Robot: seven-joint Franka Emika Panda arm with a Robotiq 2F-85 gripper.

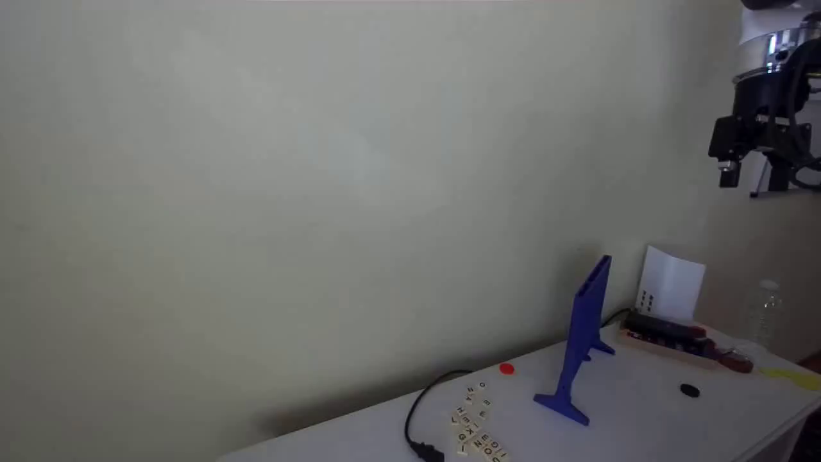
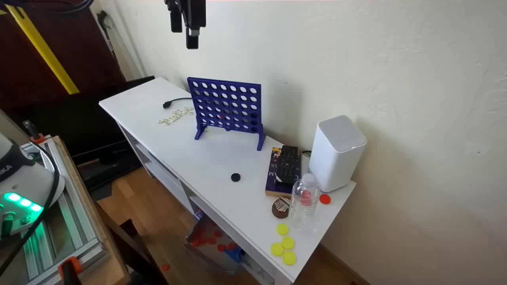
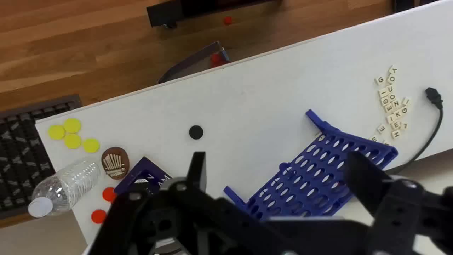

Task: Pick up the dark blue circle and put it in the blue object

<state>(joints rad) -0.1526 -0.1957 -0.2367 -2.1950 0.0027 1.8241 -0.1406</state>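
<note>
Near the blue rack (image 1: 582, 330), tiles (image 3: 397, 114) show K, G, N; the hand (image 3: 276, 156) gapes.

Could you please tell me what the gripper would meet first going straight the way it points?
Probably the white tabletop, between the dark disc and the blue Connect Four grid, though depth leaves the exact spot unclear.
</note>
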